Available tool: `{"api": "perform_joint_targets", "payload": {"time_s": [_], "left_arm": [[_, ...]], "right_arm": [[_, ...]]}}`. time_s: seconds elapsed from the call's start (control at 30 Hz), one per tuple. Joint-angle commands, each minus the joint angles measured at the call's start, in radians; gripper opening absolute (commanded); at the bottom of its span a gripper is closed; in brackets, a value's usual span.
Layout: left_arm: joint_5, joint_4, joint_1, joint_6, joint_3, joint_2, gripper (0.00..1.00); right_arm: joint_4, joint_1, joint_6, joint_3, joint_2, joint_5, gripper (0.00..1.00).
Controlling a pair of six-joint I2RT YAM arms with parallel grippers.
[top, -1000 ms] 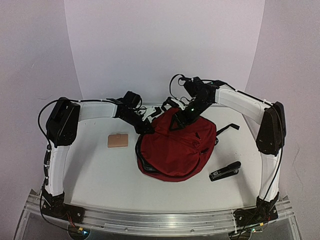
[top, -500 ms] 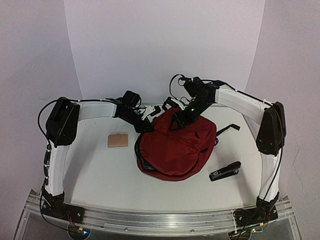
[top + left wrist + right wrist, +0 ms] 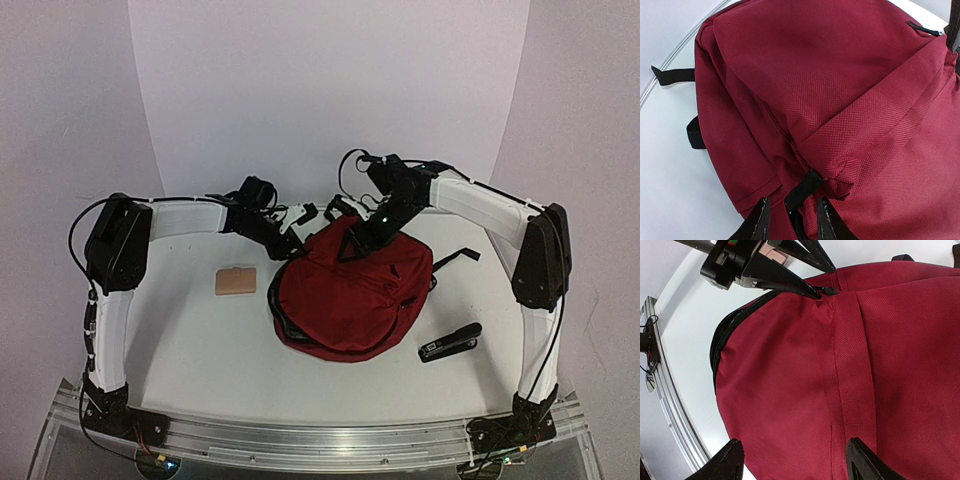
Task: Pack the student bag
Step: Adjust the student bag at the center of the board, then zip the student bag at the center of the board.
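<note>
Dark red fabric backpack with black straps lies mid-table. At its 11 o'clock the left gripper straddles the black zipper pull, fingers apart; the right gripper, at 12, is spread wide. With nothing pinning it, the fabric may bunch and jam the zip.

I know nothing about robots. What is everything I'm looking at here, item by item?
Dark red fabric backpack: one, red with black straps, middle of the table.
Small flat rectangular item: one, tan-pink, left of the backpack, apart from it.
Stapler-shaped object: one, black, near and right of the backpack.
Table: one, white, under everything.
Metal rail: one, silver, along the near edge.
Left arm: one, white and black, left side.
Right arm: one, white and black, right side.
Left end effector: one, black, open around a black tab on the backpack.
Right end effector: one, black, wide open over the backpack's fabric.
</note>
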Motion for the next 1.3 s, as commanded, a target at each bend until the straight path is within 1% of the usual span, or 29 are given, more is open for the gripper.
{"api": "perform_joint_targets", "payload": {"time_s": [0.0, 0.47, 0.7, 0.83, 1.0, 1.13, 1.27], "left_arm": [[0.013, 0.029, 0.006, -0.012, 0.052, -0.035, 0.32], [0.052, -0.031, 0.005, 0.006, 0.112, 0.041, 0.36], [0.069, -0.059, 0.007, 0.052, 0.066, 0.020, 0.41], [0.111, -0.094, 0.009, 0.090, 0.069, 0.022, 0.42], [0.161, -0.159, 0.011, 0.132, 0.149, 0.069, 0.39], [0.186, -0.199, 0.023, 0.150, 0.230, 0.121, 0.35], [0.186, -0.224, 0.033, 0.156, 0.301, 0.168, 0.33]], "right_arm": [[-0.002, -0.005, 0.005, -0.001, 0.007, -0.010, 0.70], [-0.003, -0.005, 0.005, 0.008, 0.013, -0.006, 0.70], [-0.004, -0.005, 0.000, 0.000, 0.013, -0.004, 0.71], [-0.003, -0.005, 0.000, -0.003, 0.016, -0.010, 0.71], [-0.004, -0.005, -0.002, -0.006, 0.012, -0.010, 0.71], [-0.003, -0.005, -0.007, -0.014, 0.004, -0.004, 0.71], [-0.005, -0.005, -0.011, -0.020, 0.001, 0.001, 0.71]]}}
